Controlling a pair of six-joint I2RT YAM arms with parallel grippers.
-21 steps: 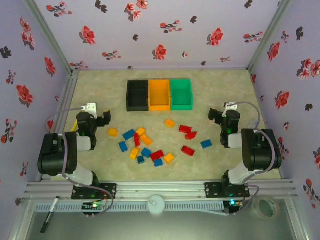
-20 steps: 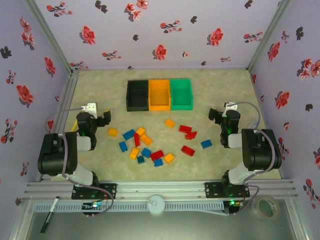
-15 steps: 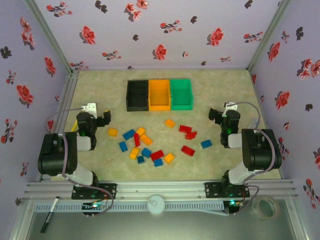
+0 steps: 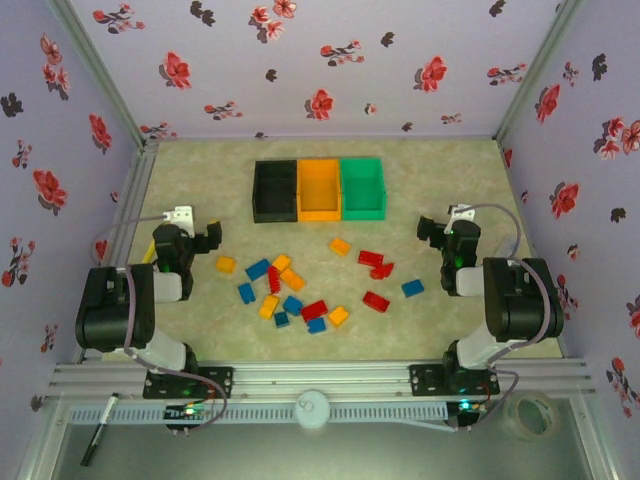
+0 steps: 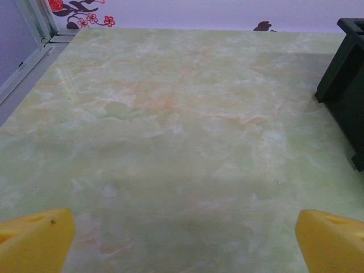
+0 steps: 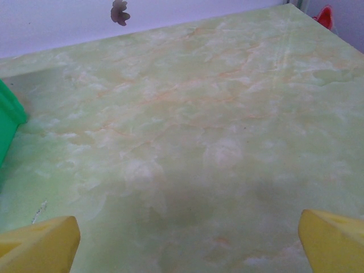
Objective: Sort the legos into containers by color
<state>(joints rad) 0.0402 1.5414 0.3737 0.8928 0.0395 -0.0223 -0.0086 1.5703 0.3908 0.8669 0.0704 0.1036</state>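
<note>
Folded left arm point(image 4: 118, 310) over its base, left gripper point(image 4: 208, 238) held low, jaws spread wide and empty, right arm point(image 4: 515, 300) folded the same way, right gripper point(image 4: 430, 231) low, jaws wide and empty, yellow fingertips point(image 5: 34, 239) far apart.

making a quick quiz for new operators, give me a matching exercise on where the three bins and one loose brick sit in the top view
Column A
1. black bin
2. orange bin
3. green bin
4. lone blue brick

Column B
a. middle of the row
b. on the table, farthest right of the loose bricks
c. left end of the row
d. right end of the row

Pairs: 1-c, 2-a, 3-d, 4-b
</note>
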